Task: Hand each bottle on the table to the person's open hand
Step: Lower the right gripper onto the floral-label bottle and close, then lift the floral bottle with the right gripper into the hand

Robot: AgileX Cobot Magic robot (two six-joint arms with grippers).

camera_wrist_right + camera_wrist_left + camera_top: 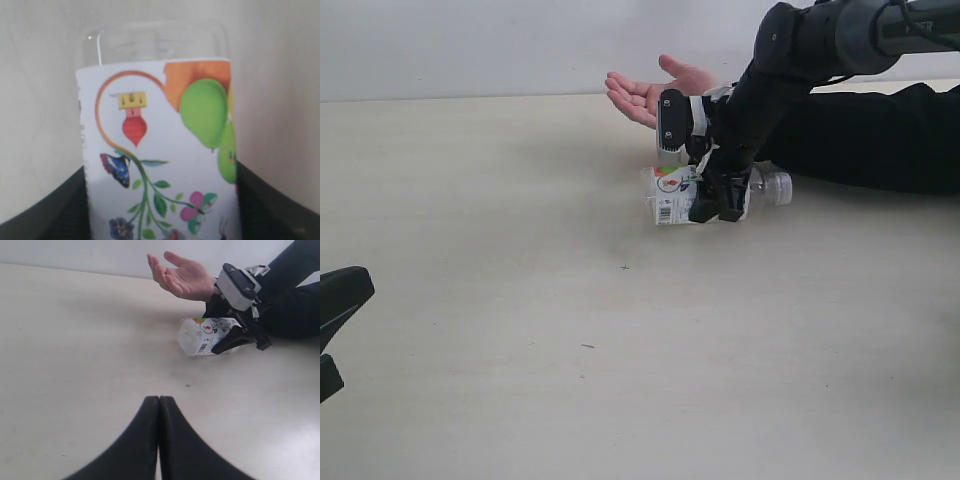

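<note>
Nearest me the left gripper (159, 402) is held well above the table (520, 300), its two black fingers pressed tight together with nothing between them. Further along the pale tabletop a clear bottle (670, 195) with a white flowered label lies on its side. The right gripper (717, 210) is down over it, one black finger on each side of the label. The fingers look to be right against the plastic, but I cannot tell whether they are actually squeezing it. Just behind the bottle a bare hand (650, 92) waits palm up, its arm in a black sleeve (880, 140) lying along the table.
</note>
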